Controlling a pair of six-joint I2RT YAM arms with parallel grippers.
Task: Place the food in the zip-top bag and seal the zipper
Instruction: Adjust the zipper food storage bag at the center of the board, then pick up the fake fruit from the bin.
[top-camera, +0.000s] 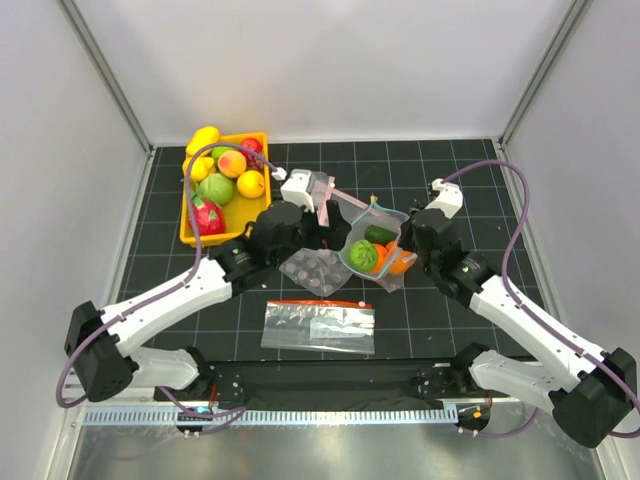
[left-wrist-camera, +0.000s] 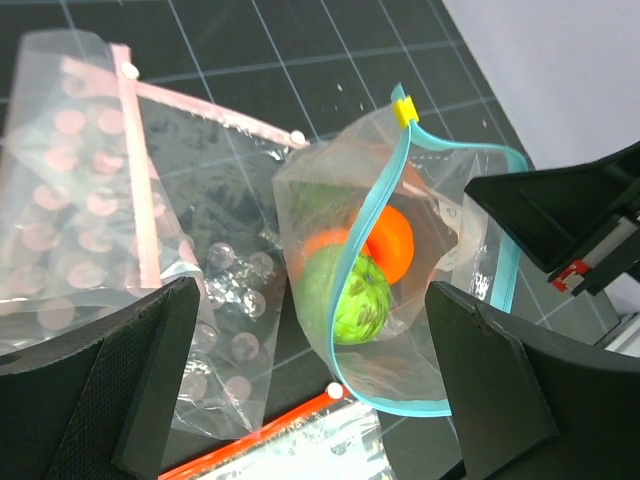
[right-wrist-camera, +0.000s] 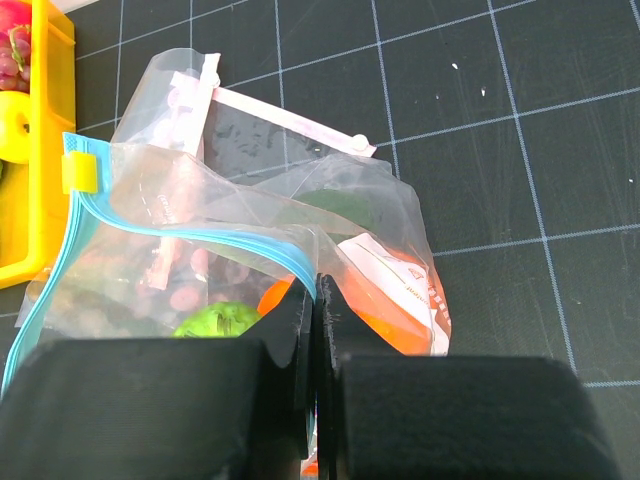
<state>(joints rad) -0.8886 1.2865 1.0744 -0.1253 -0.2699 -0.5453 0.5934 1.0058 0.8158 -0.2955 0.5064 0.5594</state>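
The zip-top bag (top-camera: 372, 252) stands mouth-up at mid table, holding a green fruit (left-wrist-camera: 355, 295), an orange one (left-wrist-camera: 392, 243) and a dark green piece (top-camera: 381, 234). Its teal zipper (right-wrist-camera: 180, 232) gapes open, with a yellow slider (right-wrist-camera: 80, 172) at one end. The white label (right-wrist-camera: 395, 275) shows on the bag's side. My right gripper (right-wrist-camera: 318, 295) is shut on the zipper edge at the bag's right side. My left gripper (left-wrist-camera: 312, 300) is open just left of the bag, not touching it.
A yellow tray (top-camera: 205, 240) of fruit sits at the back left. A dotted clear bag with a pink strip (top-camera: 318, 268) lies beside and behind the zip-top bag. A flat clear bag with a red-orange strip (top-camera: 318, 325) lies nearer the arm bases.
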